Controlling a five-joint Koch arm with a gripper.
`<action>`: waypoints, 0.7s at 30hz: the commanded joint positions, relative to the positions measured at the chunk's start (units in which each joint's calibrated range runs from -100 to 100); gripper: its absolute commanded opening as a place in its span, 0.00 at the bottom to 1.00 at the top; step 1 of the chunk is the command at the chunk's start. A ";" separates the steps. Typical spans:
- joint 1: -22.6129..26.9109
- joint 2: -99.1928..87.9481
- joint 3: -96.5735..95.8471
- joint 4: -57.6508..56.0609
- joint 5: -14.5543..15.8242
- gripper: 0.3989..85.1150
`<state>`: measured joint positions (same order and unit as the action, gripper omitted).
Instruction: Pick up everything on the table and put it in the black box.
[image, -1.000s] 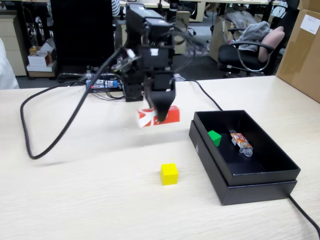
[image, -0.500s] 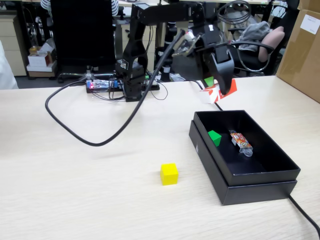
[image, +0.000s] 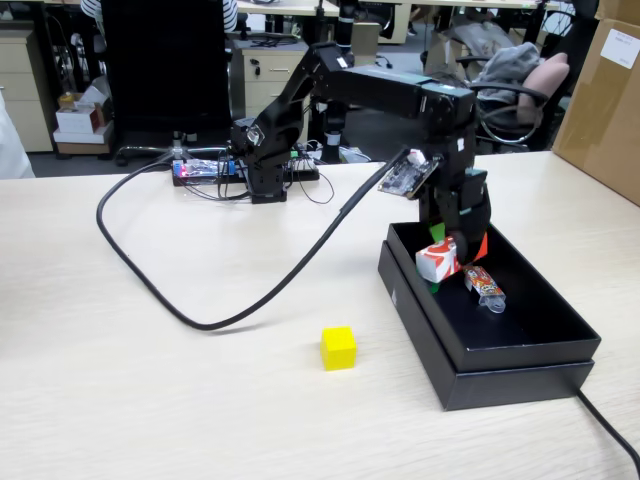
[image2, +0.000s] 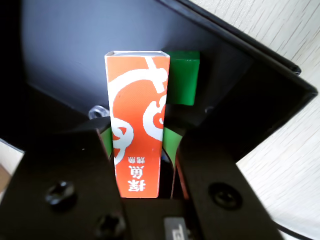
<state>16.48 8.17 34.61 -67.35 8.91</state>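
Note:
My gripper is shut on the red carton with white swirl print, low over the far left corner of the black box. In the wrist view the carton lies between the green-lined jaws of the gripper, about level. The green cube lies on the box floor just beside the carton's end. In the fixed view the carton almost hides that cube. The yellow cube sits on the table, left of the box.
A colourful wrapped packet lies in the box beside the gripper; its clear end shows in the wrist view. A thick black cable loops across the table. The arm's base and a lit circuit board stand at the back.
The arm has swung right with the red carton, from above the table's middle to beyond the box's far end, and then lowered it into the box's far left corner.

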 joint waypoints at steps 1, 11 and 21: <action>-0.10 -1.57 -0.61 0.35 -0.29 0.21; -0.78 -10.06 -3.24 -0.42 -0.98 0.38; -2.78 -31.18 -3.33 -1.89 -1.47 0.42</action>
<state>14.77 -15.64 29.32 -68.67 8.42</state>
